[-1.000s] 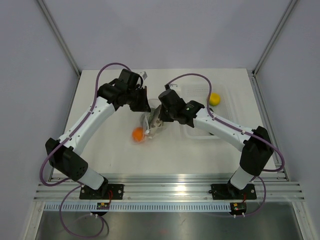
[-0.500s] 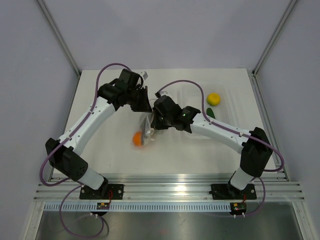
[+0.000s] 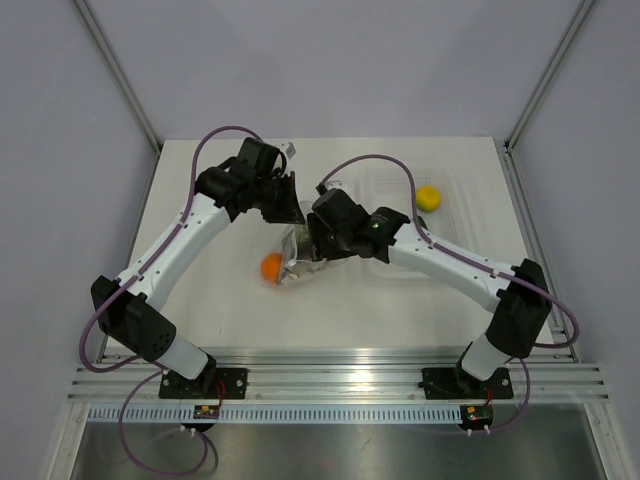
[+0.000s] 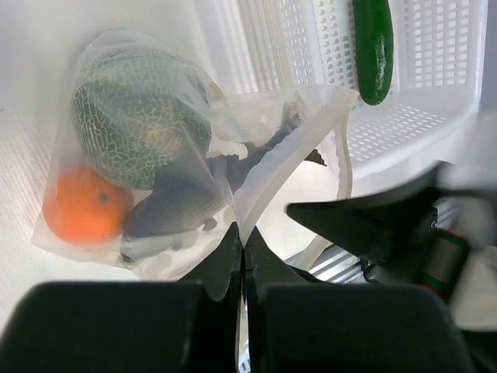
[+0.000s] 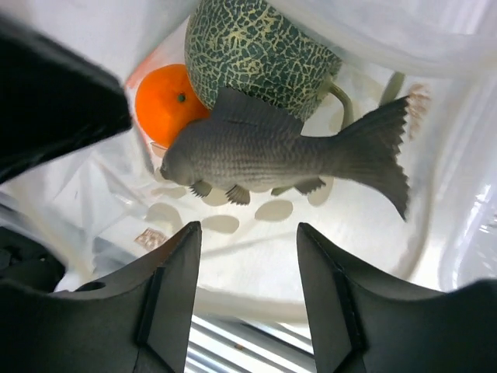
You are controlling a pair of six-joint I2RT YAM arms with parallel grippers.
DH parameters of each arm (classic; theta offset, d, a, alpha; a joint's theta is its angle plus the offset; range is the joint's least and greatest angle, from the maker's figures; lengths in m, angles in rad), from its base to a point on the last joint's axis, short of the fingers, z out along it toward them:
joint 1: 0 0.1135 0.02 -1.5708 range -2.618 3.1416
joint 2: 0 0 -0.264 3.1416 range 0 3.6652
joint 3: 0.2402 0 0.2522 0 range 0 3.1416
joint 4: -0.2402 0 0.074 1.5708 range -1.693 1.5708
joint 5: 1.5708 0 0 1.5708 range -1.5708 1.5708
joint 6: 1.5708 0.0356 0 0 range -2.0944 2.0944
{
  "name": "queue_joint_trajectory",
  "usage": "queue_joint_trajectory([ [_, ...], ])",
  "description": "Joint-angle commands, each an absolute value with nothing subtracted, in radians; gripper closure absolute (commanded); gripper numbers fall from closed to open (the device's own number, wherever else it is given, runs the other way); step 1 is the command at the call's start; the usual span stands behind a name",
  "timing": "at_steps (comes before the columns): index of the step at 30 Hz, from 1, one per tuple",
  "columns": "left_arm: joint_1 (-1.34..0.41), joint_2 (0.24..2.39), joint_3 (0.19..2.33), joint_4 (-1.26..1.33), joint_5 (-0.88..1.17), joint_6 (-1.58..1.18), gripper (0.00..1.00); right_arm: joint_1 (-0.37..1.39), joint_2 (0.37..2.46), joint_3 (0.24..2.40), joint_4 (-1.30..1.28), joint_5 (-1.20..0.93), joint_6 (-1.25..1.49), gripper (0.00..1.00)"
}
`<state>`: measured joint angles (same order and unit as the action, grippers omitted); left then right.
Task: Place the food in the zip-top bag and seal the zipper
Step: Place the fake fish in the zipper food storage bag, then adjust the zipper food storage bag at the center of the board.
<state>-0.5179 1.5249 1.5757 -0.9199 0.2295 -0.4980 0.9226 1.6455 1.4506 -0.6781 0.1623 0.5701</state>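
The zip-top bag [image 4: 256,132] lies crinkled on the table with its mouth open toward the tray; its zipper [image 4: 344,148] curls along the open edge. Inside the bag are a speckled green ball [image 5: 256,47], a small orange ball [image 5: 167,97] and a grey-brown fish [image 5: 272,151]. My left gripper [image 4: 242,233] is shut on the bag's edge. At the bag's mouth, my right gripper [image 5: 247,227] is open just behind the fish, with nothing between its fingers. In the top view the bag [image 3: 297,255] lies between both grippers. A dark green cucumber [image 4: 373,50] lies in the tray, and a yellow lemon [image 3: 428,196] sits there too.
The white perforated tray [image 4: 435,116] stands at the back right of the table, right beside the bag's mouth. Both arms meet over the table's middle. Metal frame posts rise at the table's far corners.
My right gripper has opened and let go of the fish, which now lies in the bag. The bag with the orange ball shifted slightly left. The left gripper stayed shut on the bag.
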Motion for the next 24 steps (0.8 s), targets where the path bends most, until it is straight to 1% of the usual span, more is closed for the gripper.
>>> queue_joint_trajectory([
  [1, -0.514, 1.477, 1.588, -0.864, 0.252, -0.500, 1.00, 0.931, 1.507, 1.519, -0.735, 0.253, 0.529, 0.42],
  [4, -0.514, 1.479, 1.586, -0.861, 0.252, -0.500, 1.00, 0.931, 1.462, 1.523, -0.764, 0.287, 0.531, 0.42],
  [7, -0.514, 1.479, 1.586, -0.858, 0.253, -0.502, 1.00, 0.916, 1.456, 1.508, -0.802, 0.353, 0.557, 0.39],
  [9, -0.514, 1.480, 1.586, -0.857, 0.256, -0.502, 1.00, 0.896, 1.459, 1.485, -0.839, 0.371, 0.600, 0.31],
  [12, -0.514, 1.479, 1.588, -0.861, 0.255, -0.500, 1.00, 0.851, 1.463, 1.425, -0.848, 0.357, 0.643, 0.29],
  [15, -0.514, 1.477, 1.588, -0.862, 0.252, -0.500, 1.00, 0.815, 1.470, 1.362, -0.815, 0.290, 0.652, 0.31],
  [19, -0.514, 1.477, 1.589, -0.864, 0.252, -0.503, 1.00, 0.776, 1.496, 1.301, -0.735, 0.200, 0.646, 0.47],
  [20, -0.514, 1.477, 1.589, -0.862, 0.252, -0.502, 1.00, 0.773, 1.502, 1.302, -0.726, 0.198, 0.652, 0.66],
  [23, -0.514, 1.479, 1.591, -0.868, 0.245, -0.499, 1.00, 0.773, 1.483, 1.307, -0.674, 0.183, 0.643, 0.93],
  [24, -0.514, 1.479, 1.595, -0.871, 0.244, -0.496, 1.00, 0.775, 1.474, 1.315, -0.658, 0.175, 0.632, 0.98],
])
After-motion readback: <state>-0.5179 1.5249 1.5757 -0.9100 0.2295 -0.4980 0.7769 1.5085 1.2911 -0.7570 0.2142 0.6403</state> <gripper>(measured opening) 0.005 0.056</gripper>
